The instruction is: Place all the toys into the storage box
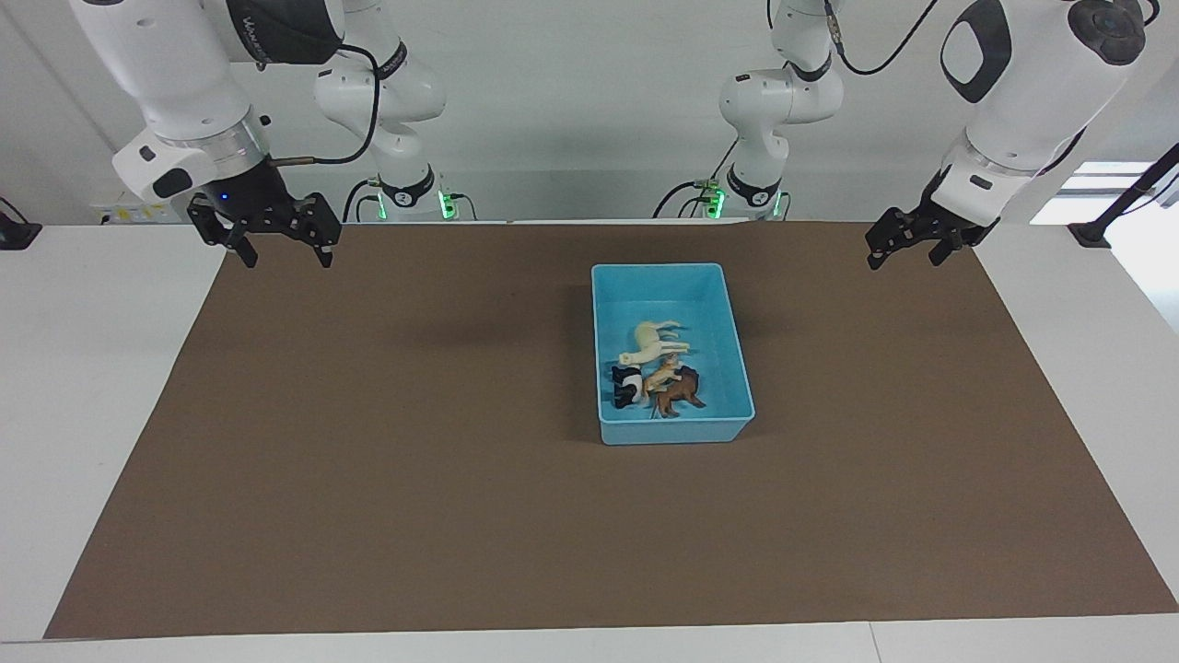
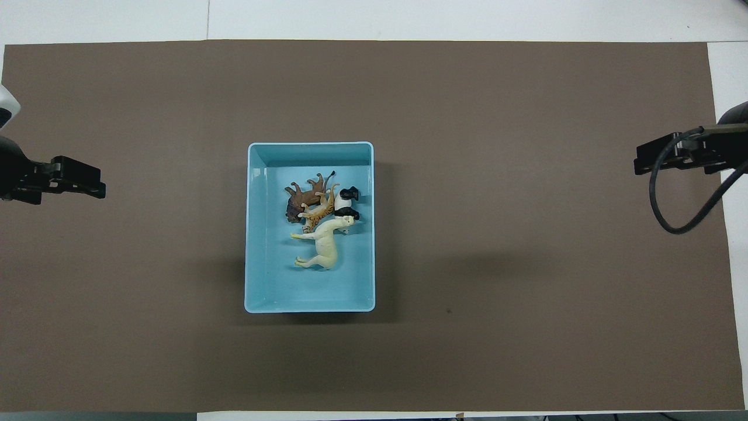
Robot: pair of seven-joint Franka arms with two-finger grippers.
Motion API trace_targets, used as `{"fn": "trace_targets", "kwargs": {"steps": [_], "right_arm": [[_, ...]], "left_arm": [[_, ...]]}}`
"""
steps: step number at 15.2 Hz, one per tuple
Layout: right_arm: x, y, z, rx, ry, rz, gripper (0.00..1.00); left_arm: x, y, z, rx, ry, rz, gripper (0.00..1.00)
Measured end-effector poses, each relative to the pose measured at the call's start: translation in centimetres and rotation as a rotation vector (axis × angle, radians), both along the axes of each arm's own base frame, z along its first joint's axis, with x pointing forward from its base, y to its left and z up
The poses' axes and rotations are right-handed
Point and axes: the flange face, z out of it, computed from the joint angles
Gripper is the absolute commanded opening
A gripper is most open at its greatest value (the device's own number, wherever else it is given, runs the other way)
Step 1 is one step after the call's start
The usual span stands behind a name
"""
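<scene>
We are looking at four toy animals lying in the light blue plastic storage box (image 1: pixel 671 276).

We are seeing the cream plastic horse (image 1: pixel 652 343), the orange striped plastic tiger (image 1: pixel 663 375), the black-and-white plastic panda (image 1: pixel 626 384) and the dark brown plastic animal (image 1: pixel 682 391) all lying on their sides in the box, bunched at the end farther from us robots. Our left gripper (image 1: pixel 904 247) is hanging over the brown mat (image 1: pixel 368 479) at its own end, fingers spread and holding nothing. Our right gripper (image 1: pixel 282 247) is doing the same at its end. We are guessing the toys are light, hard and a bit slippery, so pinching one around its fat middle should be best. Nothing seems left to pick up.
</scene>
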Motion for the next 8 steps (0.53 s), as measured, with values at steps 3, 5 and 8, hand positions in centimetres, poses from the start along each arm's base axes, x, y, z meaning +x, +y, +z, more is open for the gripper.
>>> {"fn": "trace_targets", "kwargs": {"steps": [3, 5, 8], "right_arm": [[-0.2, -0.6, -0.2, 0.000, -0.014, -0.009, 1.00], [-0.1, -0.6, 0.3, 0.000, -0.037, -0.009, 1.00], [-0.3, -0.6, 0.8, 0.001, -0.045, -0.010, 1.00]], "left_arm": [[0.0, 0.0, 0.0, 0.000, 0.000, 0.000, 1.00], [0.0, 0.0, 0.0, 0.000, 0.000, 0.001, 1.00], [0.0, 0.4, 0.0, 0.000, 0.000, 0.007, 1.00]]}}
